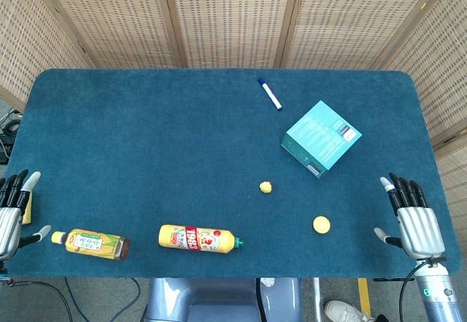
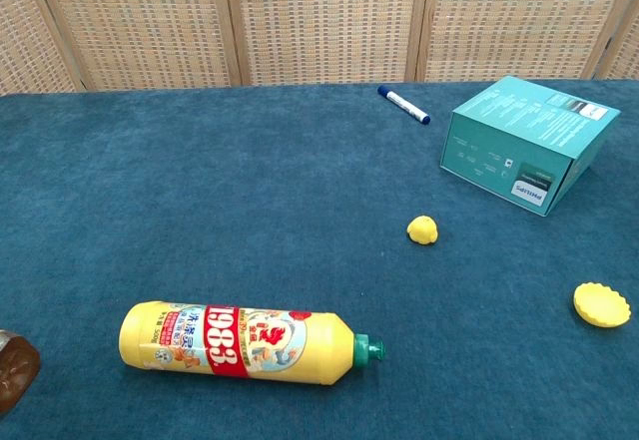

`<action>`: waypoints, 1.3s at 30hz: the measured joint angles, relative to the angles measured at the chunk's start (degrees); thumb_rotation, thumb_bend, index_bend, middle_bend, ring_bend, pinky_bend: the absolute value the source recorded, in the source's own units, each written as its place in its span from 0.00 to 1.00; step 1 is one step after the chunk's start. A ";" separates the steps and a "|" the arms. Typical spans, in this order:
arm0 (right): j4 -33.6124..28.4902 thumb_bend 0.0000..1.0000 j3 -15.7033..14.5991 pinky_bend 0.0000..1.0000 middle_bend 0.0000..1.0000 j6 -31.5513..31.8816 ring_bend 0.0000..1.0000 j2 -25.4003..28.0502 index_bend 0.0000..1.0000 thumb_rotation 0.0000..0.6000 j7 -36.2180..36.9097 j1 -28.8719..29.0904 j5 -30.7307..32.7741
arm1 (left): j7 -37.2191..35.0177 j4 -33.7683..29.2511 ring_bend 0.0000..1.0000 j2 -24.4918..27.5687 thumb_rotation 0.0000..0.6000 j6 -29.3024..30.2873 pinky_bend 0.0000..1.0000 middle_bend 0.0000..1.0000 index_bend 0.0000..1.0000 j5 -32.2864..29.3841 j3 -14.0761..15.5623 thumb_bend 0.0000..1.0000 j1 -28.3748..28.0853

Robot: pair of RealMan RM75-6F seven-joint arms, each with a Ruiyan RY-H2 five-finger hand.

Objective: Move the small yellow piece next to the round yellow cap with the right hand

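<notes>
In the head view, your right hand (image 1: 416, 223) rests at the right edge of the counter (image 1: 146, 139), fingers spread and holding nothing; your left hand (image 1: 11, 209) sits at the left edge, likewise empty with fingers apart. The small yellow piece (image 1: 266, 187) lies on the counter, near the teal box (image 1: 321, 138) and apart from the round yellow cap (image 1: 322, 225), which lies nearer your right hand. A blue marker (image 1: 269, 93) lies beyond the box; a yellow bottle (image 1: 198, 238) and a tea bottle (image 1: 91, 243) lie along the near edge. Judge the task as not yet begun: the approach step is in hand. In the chest view, neither hand shows. The small yellow piece (image 2: 422, 229) sits untouched, with the round yellow cap (image 2: 601, 304) well to its right and nearer you. The next move calls for reaching your right hand inward past the cap without disturbing it, then pinching the piece from above.
</notes>
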 measured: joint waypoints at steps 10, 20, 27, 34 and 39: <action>0.11 0.00 -0.10 0.00 0.00 -0.13 0.00 0.00 0.00 1.00 0.23 0.02 -0.08 | -0.02 -0.14 0.00 0.10 1.00 0.18 0.00 0.00 0.00 0.13 0.03 0.05 0.07; 0.03 0.00 -0.10 0.00 0.00 0.25 0.00 -0.01 0.00 1.00 0.56 -0.02 -0.55 | -0.37 0.04 0.00 0.13 1.00 0.05 0.00 0.00 0.00 0.03 -0.08 0.05 0.00; 0.45 0.00 -0.06 0.00 0.00 0.67 0.00 -0.19 0.00 1.00 1.23 -0.06 -0.93 | -0.34 -0.30 0.00 0.32 1.00 0.55 0.00 0.00 0.00 0.20 -0.12 0.05 0.17; 0.74 0.00 0.16 0.00 0.00 1.55 0.00 -0.49 0.10 1.00 2.49 -0.05 -1.68 | -0.37 -0.56 0.00 0.47 1.00 0.95 0.00 0.00 0.00 0.43 -0.05 0.05 0.37; 1.42 0.00 0.80 0.00 0.00 3.12 0.00 -1.25 0.18 1.00 4.55 0.21 -3.10 | -0.65 -0.55 0.00 0.54 1.00 0.92 0.00 0.00 0.00 0.16 -0.23 0.05 0.37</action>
